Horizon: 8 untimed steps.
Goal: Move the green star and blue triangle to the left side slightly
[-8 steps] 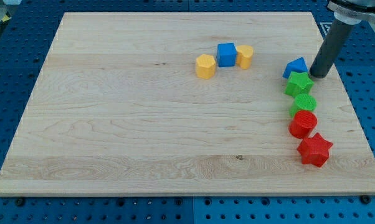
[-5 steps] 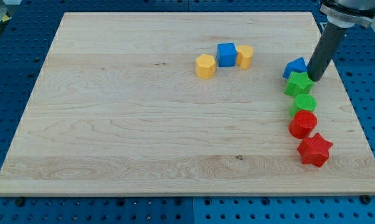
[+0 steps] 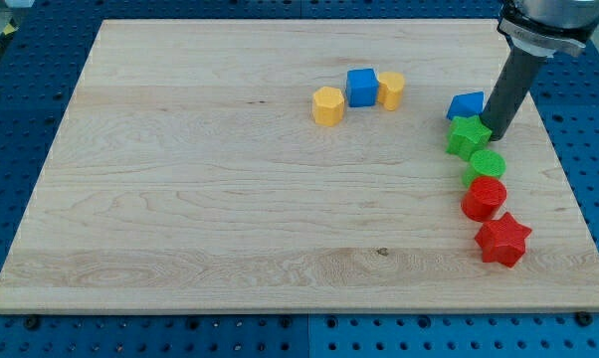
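The green star (image 3: pixel 468 135) lies near the board's right edge, with the blue triangle (image 3: pixel 466 105) just above it and touching it. My tip (image 3: pixel 495 132) stands right against the star's right side and just below-right of the triangle. The rod rises from there to the view's top right and hides part of the triangle's right edge.
Below the star, a green cylinder (image 3: pixel 486 165), a red cylinder (image 3: pixel 484 198) and a red star (image 3: pixel 502 240) run down the right side. A yellow hexagon (image 3: pixel 327 104), a blue cube (image 3: pixel 361 87) and another yellow block (image 3: pixel 390 89) sit at top centre of the wooden board (image 3: pixel 180 199).
My tip has slid left and slightly down. The green star and blue triangle have shifted a little to the left with it; the star still sits against the green cylinder.
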{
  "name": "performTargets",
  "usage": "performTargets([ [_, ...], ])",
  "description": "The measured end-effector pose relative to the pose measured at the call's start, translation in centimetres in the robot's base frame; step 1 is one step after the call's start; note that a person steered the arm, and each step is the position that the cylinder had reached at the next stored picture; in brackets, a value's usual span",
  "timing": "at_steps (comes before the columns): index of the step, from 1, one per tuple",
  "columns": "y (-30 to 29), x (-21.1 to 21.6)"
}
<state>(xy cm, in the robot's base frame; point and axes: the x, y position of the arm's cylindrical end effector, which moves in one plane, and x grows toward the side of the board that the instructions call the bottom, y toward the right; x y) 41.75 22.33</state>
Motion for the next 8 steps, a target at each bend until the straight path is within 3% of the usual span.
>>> performTargets([
  [3,4.7,-0.5],
  [8,-1.3,-2.8],
])
